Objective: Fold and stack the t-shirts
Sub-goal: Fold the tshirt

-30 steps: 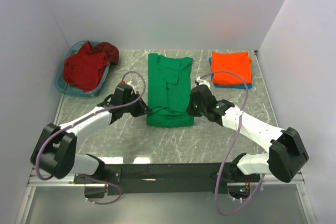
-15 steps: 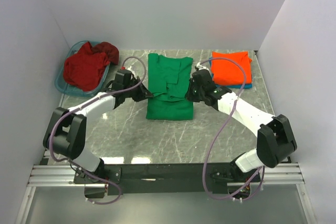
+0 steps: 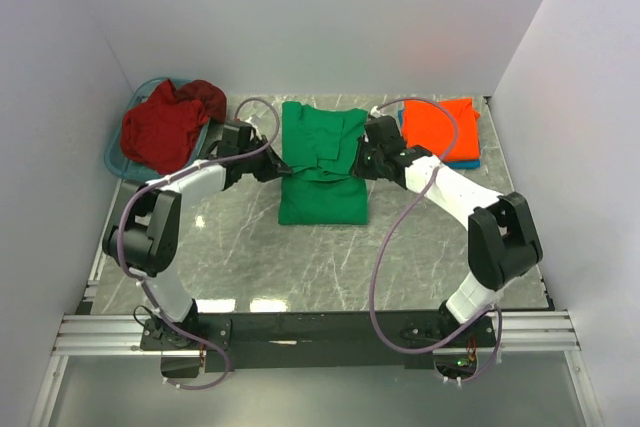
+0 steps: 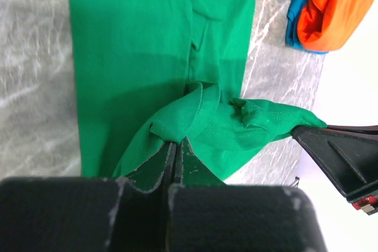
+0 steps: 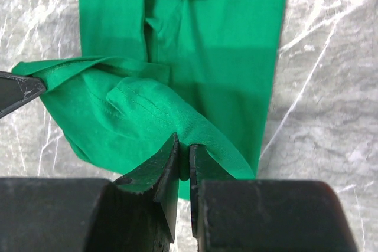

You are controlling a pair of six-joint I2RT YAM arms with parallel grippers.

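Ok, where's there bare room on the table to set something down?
Bare table between the green t-shirt and the arm bases. Crowded at the back: basket, left gripper, right gripper, orange t-shirt.

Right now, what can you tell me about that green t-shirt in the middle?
The green t-shirt is plain, soft-looking cloth, folded into a long strip lying on the marbled table. One stitched hem is lifted and doubled back over its middle, sagging between the left gripper and the right gripper, each shut on a corner.

surface: grey marbled table | on it: green t-shirt centre; light blue basket far-left; blue t-shirt far-right
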